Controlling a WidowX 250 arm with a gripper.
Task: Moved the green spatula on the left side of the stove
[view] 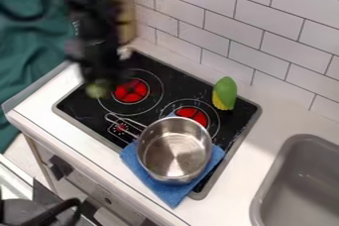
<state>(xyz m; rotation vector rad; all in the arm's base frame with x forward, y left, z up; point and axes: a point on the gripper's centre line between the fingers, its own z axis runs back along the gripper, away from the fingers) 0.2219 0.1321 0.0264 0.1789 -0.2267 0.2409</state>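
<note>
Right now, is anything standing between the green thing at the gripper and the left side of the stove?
Nothing visible does. The blurred green thing shows right at the gripper, at the stove's left end in the view. The pot and blue cloth are off to the right.

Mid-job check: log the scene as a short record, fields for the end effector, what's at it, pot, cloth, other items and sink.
end effector: over the stove's left part
at its tip: green thing, blurred; spatula or not, cannot tell
pot: metal, upright on the cloth
cloth: blue, partly on the counter
other: green-and-yellow object, stove's back right
sink: right of stove
</note>
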